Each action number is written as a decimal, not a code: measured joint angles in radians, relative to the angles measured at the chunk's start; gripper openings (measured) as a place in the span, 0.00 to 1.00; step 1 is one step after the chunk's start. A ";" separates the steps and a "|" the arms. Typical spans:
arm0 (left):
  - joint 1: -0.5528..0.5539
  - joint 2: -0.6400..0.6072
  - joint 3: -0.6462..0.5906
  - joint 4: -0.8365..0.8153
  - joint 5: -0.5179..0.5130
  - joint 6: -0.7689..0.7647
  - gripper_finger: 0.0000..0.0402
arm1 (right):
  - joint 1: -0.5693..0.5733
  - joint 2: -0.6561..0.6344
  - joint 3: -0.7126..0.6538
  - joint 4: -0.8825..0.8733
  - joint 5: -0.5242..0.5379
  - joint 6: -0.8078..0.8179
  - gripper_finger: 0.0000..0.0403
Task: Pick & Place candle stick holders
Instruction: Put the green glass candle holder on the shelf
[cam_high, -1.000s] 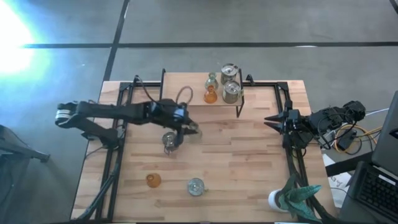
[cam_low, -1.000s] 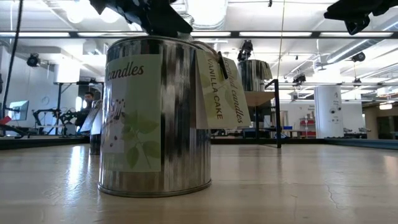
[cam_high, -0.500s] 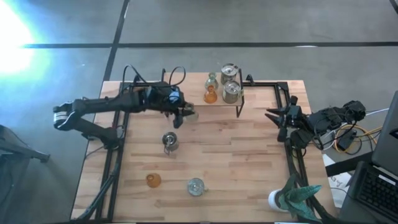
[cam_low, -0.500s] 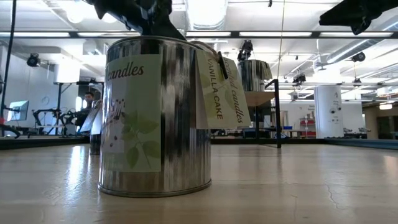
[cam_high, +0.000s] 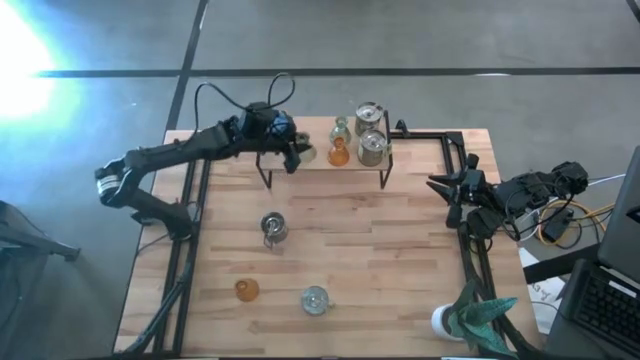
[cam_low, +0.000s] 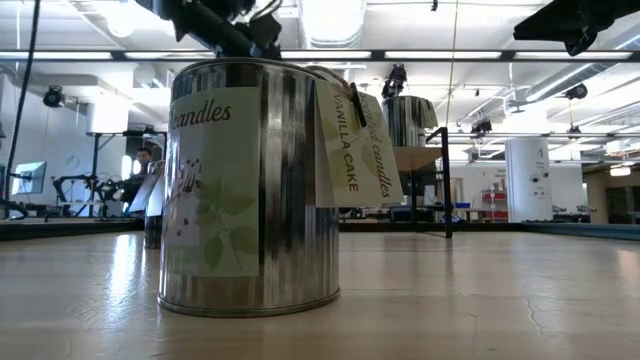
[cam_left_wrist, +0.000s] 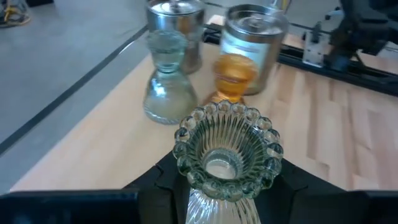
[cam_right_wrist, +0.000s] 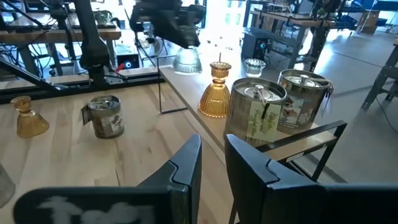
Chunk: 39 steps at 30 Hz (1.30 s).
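Left claw (cam_high: 300, 157) upper centre, fingers mostly hidden, clamps clear holder (cam_left_wrist: 227, 149) above raised shelf (cam_high: 310, 161). Right claw (cam_right_wrist: 211, 163) parted, empty, right edge of table (cam_high: 400, 250).

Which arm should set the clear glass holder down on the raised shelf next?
The left. Its gripper already holds the clear holder over the shelf, beside the amber holder. The right gripper waits empty at the table's right edge.
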 joint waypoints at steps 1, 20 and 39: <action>0.008 0.016 0.012 0.000 0.002 0.002 0.33 | 0.000 0.000 0.000 0.000 0.000 0.000 0.16; 0.095 0.304 0.288 -0.131 -0.017 0.132 0.33 | 0.000 0.000 0.000 0.000 0.000 0.001 0.23; 0.123 0.351 0.279 -0.045 -0.009 0.111 0.33 | 0.000 0.000 0.000 0.000 0.000 0.000 0.16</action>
